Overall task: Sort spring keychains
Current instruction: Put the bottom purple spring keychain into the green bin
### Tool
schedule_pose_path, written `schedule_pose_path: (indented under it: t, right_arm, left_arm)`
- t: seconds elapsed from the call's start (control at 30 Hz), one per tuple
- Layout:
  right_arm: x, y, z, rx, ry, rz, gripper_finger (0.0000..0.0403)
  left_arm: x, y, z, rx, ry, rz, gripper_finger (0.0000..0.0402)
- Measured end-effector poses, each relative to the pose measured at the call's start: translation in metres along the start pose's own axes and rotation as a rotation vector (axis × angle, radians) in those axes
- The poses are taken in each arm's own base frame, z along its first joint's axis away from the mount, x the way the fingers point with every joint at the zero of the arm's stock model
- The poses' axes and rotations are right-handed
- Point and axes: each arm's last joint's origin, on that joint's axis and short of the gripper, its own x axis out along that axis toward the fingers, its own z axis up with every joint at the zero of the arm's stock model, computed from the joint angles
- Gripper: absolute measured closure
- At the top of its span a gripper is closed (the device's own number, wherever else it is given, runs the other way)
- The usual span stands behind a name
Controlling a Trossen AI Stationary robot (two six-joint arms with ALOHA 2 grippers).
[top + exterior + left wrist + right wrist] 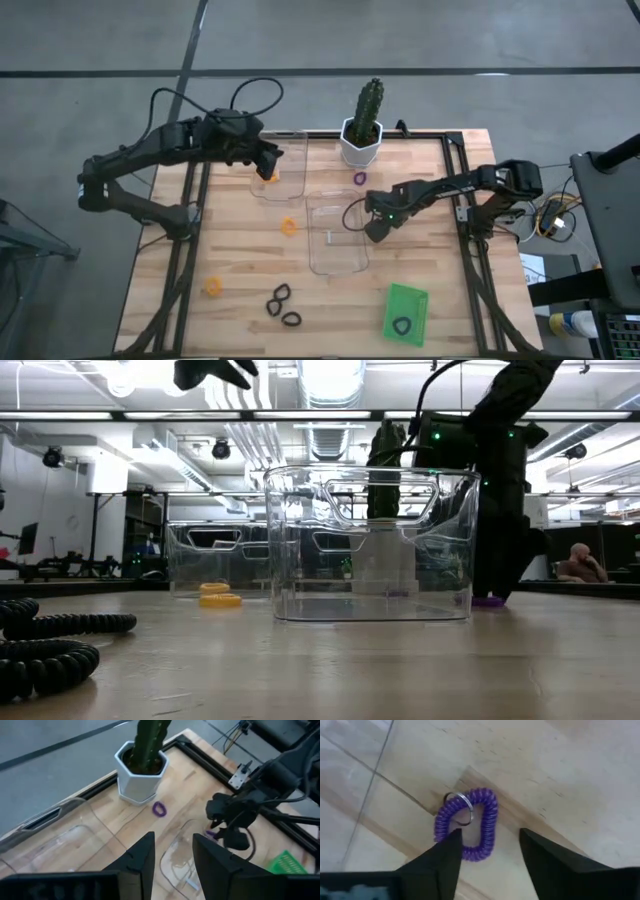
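Note:
My right gripper (490, 845) is open and low over the table, just off the right wall of the middle clear tray (335, 258). A purple spring keychain (470, 825) with a metal ring lies flat on the wood between its fingers, nearer one of them; the low view shows the keychain (487, 601) under the gripper. My left gripper (172, 855) is open and empty, up above the far clear tray (300, 150), which holds an orange keychain (270, 178). Another purple keychain (360, 178) lies near the cactus pot. Orange keychains (289, 226) (213, 287) and black ones (280, 297) lie loose on the table. My right gripper comes at the purple keychain from above with a finger on either side of it. One fingertip (451, 842) overlaps the coil's edge in the wrist view, and I cannot tell whether it touches. The keychain lies flat on the table.
A cactus in a white pot (362, 140) stands at the far edge. A green tray (412, 300) near the front right holds a black keychain (402, 325). The middle clear tray's wall is right beside my right gripper. An orange keychain and black ones lie at the table's front left.

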Motion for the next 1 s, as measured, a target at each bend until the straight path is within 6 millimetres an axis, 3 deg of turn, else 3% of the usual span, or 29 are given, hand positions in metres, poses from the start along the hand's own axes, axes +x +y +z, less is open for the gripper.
schedule_pose_path:
  t: [0.23,0.43,0.63,0.87,1.0]
  right_arm:
    - [-0.006,0.001,0.002,-0.06,-0.05,-0.018,0.0375]
    - [-0.02,0.002,-0.002,-0.059,0.017,-0.02,0.0391]
    - [-0.076,0.02,-0.019,-0.122,0.002,0.036,0.0393]
    - [-0.142,0.046,-0.066,-0.152,-0.018,0.15,0.0394]
    - [-0.159,0.063,-0.102,-0.197,0.003,0.217,0.0394]
  left_arm:
    - [-0.001,-0.003,-0.001,0.005,-0.001,-0.01,0.0278]
    - [0.002,-0.003,-0.002,0.008,0.007,0.002,0.0278]
    - [0.003,-0.003,-0.003,0.041,0.005,0.012,0.0278]
    - [0.004,-0.003,-0.003,0.05,0.007,0.015,0.0278]
    - [0.01,-0.006,-0.013,0.063,0.066,-0.032,0.0278]
